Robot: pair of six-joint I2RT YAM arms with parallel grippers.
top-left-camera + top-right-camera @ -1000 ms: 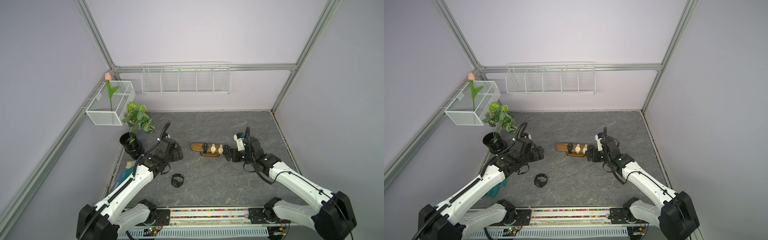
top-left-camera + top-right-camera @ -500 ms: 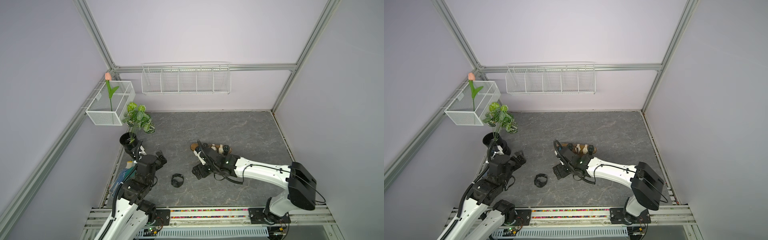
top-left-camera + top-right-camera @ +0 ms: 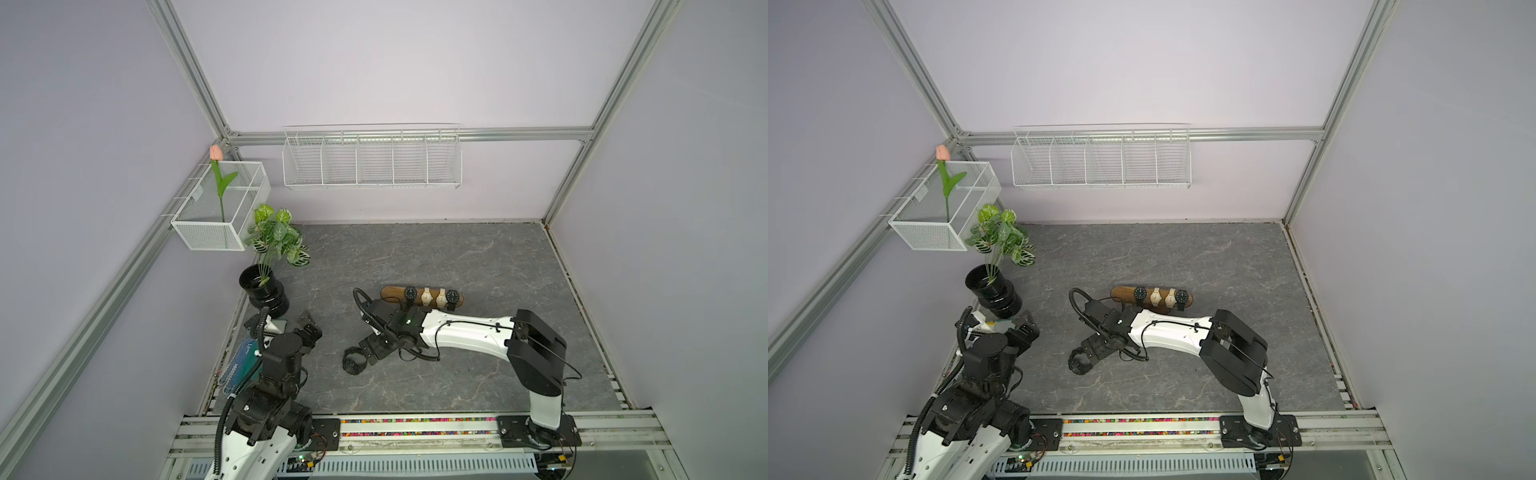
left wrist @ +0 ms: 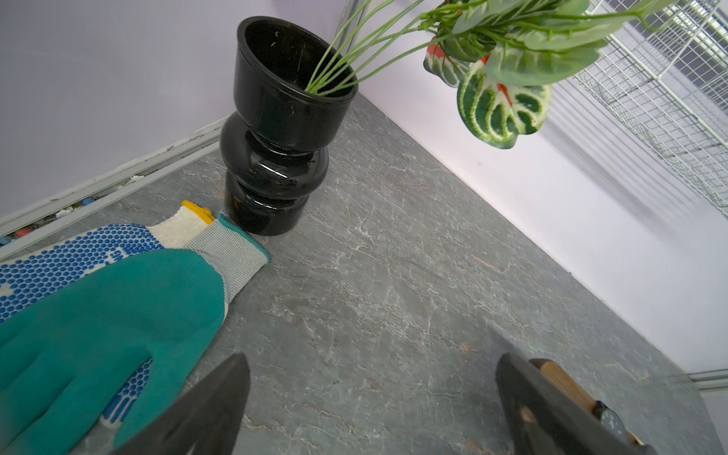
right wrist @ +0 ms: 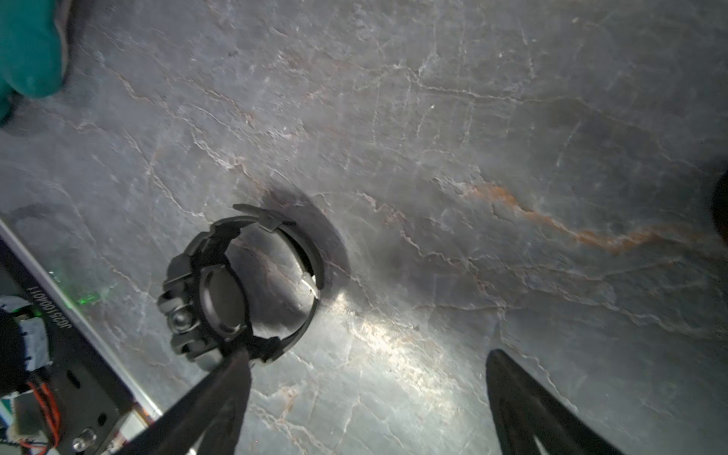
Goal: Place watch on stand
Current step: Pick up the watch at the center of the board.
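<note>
The black watch (image 3: 354, 362), strap buckled in a loop, lies on the tabletop (image 3: 457, 257). The right gripper (image 3: 372, 352), jaws wide and empty, sits just beside it at 2 o'clock, and the watch lies outside 1 fingertip (image 5: 236, 366). The stand (image 3: 392, 292), bearing 4 watches (image 3: 432, 296), is at 1 o'clock. The left gripper (image 3: 309, 328), open and empty, is farther, at 10 o'clock.
</note>
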